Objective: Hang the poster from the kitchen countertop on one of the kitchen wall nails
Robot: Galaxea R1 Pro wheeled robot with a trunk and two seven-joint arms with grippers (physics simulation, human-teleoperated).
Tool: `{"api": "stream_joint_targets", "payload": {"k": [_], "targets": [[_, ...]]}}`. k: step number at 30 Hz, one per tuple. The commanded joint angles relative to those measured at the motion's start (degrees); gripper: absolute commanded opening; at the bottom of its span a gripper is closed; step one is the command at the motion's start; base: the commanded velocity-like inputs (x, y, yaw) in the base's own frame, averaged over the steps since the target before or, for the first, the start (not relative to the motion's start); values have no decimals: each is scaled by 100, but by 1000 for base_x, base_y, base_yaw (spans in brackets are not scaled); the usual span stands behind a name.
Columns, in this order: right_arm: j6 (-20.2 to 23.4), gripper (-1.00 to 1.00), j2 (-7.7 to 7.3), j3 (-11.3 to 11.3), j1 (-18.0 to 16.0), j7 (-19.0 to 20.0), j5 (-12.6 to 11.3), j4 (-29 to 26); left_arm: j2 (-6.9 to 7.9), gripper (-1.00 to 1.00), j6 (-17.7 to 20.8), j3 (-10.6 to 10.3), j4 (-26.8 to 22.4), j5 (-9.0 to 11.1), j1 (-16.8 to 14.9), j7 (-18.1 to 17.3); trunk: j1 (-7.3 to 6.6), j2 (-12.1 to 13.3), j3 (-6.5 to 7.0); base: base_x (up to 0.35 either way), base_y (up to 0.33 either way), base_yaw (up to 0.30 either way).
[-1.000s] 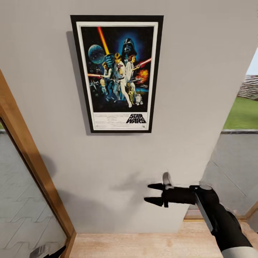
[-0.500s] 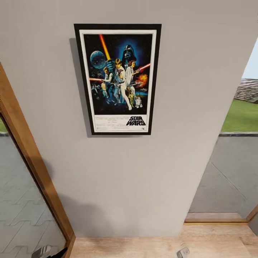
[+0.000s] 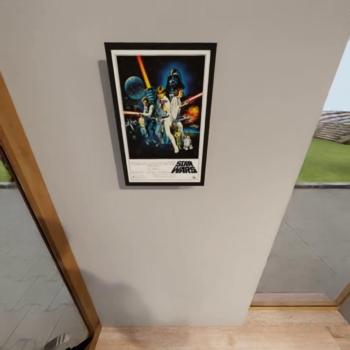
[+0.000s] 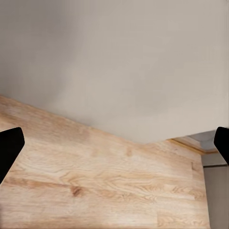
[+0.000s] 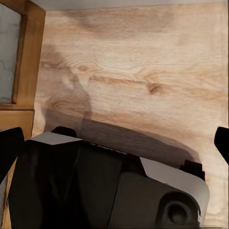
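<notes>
Your head camera faces a grey wall (image 3: 160,243) above a light wood floor (image 3: 218,338), a wood-framed glass panel (image 3: 43,223) at its left. The poster (image 3: 160,114) hangs upright and flat on that wall. Left gripper (image 4: 114,148): fingers spread wide over floor, nothing between. Right gripper (image 5: 114,143): fingers likewise apart, above the robot's dark base (image 5: 105,186).

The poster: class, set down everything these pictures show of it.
The poster is a thin portrait rectangle with a black frame and a white border. Its dark blue artwork shows colourful figures, red and orange beams and a planet, above a white bottom strip bearing the "STAR WARS" logo. It hangs upright and flat on the grey wall, casting a narrow shadow to its left. Nothing else touches it.
</notes>
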Motion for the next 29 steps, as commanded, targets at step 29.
{"api": "stream_joint_targets", "payload": {"k": [29], "targets": [[45,100,108,-19,-1,-1817,-57,1902,-14,100,-55,-34,80,36,-6,4,4,-12,7,0,0,0]]}}
